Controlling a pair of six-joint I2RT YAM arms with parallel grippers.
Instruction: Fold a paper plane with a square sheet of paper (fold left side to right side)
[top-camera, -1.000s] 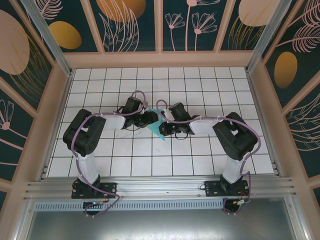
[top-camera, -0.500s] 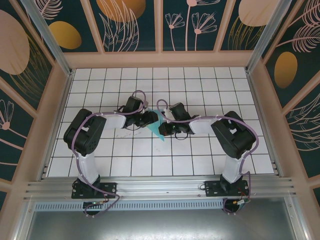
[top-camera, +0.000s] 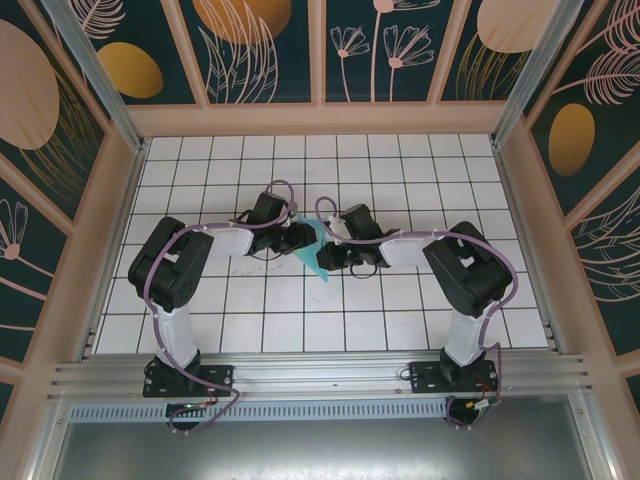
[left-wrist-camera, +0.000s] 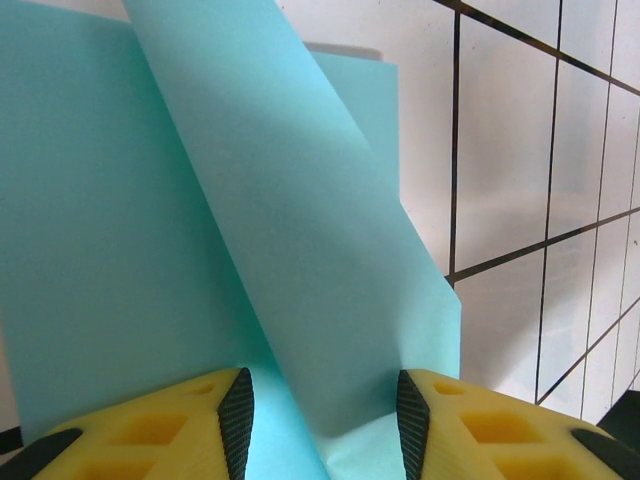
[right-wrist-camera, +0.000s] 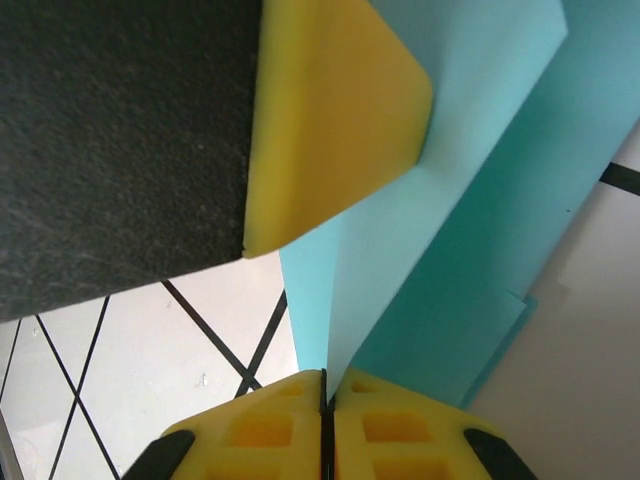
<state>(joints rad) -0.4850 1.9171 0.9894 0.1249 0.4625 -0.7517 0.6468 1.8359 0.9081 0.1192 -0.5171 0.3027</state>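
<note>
White grid tiles cover the table (top-camera: 200, 300), which is walled by dark panels painted with plants. The left arm (top-camera: 165, 270) and the right arm (top-camera: 470, 275) bend inward from the near edge and meet over the middle of the table. Between them lies the sheet of paper (top-camera: 319, 262), turquoise and partly folded, with a point toward the near side. In the left wrist view a flap of it rises off the flat layer and passes between the fingers of the left gripper (left-wrist-camera: 325, 415), which stand well apart. The right gripper (right-wrist-camera: 325, 395) has its fingers pressed together, pinching the edge of the raised flap.
</note>
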